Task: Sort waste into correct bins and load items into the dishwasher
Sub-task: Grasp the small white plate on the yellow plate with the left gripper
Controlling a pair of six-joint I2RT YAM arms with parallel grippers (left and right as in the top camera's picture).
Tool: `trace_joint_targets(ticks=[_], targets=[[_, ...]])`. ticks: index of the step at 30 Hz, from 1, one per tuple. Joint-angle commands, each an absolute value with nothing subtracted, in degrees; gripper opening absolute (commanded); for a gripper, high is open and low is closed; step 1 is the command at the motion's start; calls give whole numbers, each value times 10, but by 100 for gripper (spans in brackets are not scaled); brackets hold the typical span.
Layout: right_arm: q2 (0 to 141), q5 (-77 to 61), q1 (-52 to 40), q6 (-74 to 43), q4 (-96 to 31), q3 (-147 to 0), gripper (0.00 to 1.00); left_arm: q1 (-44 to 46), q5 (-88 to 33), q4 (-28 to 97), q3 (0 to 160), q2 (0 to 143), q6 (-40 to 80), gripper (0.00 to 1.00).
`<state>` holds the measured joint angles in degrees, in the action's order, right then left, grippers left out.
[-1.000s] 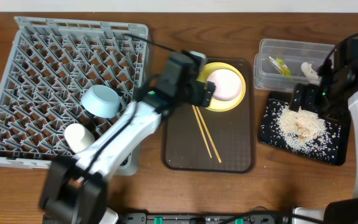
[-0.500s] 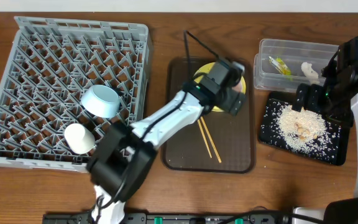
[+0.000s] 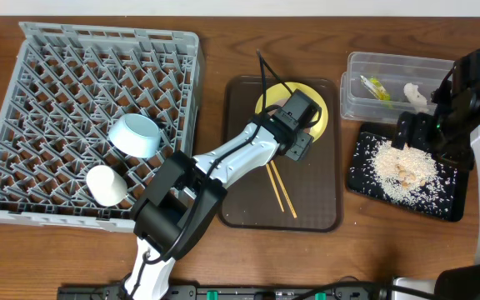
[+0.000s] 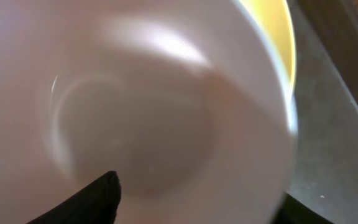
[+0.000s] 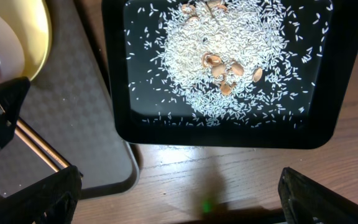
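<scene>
White arm links (image 3: 236, 157), black joints, black cable (image 3: 261, 63).

White bowl (image 4: 154, 112) upright on yellow plate (image 3: 322, 117); chopsticks (image 3: 280, 187) just beside; blue bowl (image 3: 136, 136) in grey rack (image 3: 57, 83)

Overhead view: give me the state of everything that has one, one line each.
Blue bowl: loaded in the dish rack.
White cup: also in the rack.
White bowl: upright, empty, on the yellow plate.
Chopsticks: lying on the brown tray.
Clear tub: holds the wrapper and paper scrap.
Black tray: strewn with rice.
Left pincer: open at the white bowl.
Right pincer: open, empty.
</scene>
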<state>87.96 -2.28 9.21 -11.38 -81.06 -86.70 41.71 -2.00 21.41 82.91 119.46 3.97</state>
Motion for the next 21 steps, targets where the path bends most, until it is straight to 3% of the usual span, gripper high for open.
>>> trace_joint_targets(ticks=[1, 5, 14, 21], targets=[[875, -16, 94, -121, -810, -876, 99, 417, 10, 216, 834, 1194, 34, 54], [875, -16, 94, -121, -810, -876, 99, 417, 9, 223, 834, 1194, 34, 36], [875, -16, 94, -121, -808, -876, 99, 417, 9, 247, 834, 1192, 34, 15], [875, -16, 94, -121, -808, -876, 99, 417, 9, 251, 834, 1161, 34, 8]])
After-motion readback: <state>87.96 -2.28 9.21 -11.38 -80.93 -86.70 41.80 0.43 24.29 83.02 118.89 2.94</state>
